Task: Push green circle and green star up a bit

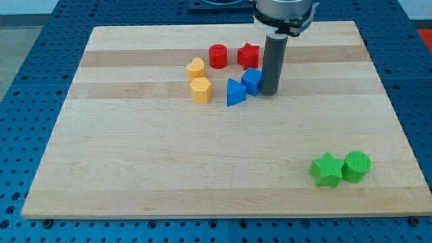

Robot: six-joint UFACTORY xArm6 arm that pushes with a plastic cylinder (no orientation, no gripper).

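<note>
The green star (327, 169) and the green circle (356, 166) sit side by side, touching, near the view's bottom right corner of the wooden board (169, 162). My tip (270, 91) is far from them, up in the top middle, right next to the blue cube (252, 80) on its right side. The rod rises from there to the arm at the view's top.
A blue triangle (235, 92) lies left of the blue cube. A red circle (218, 56) and a red star (248, 55) sit above them. A yellow heart (196, 68) and a yellow hexagon (200, 90) sit to the left.
</note>
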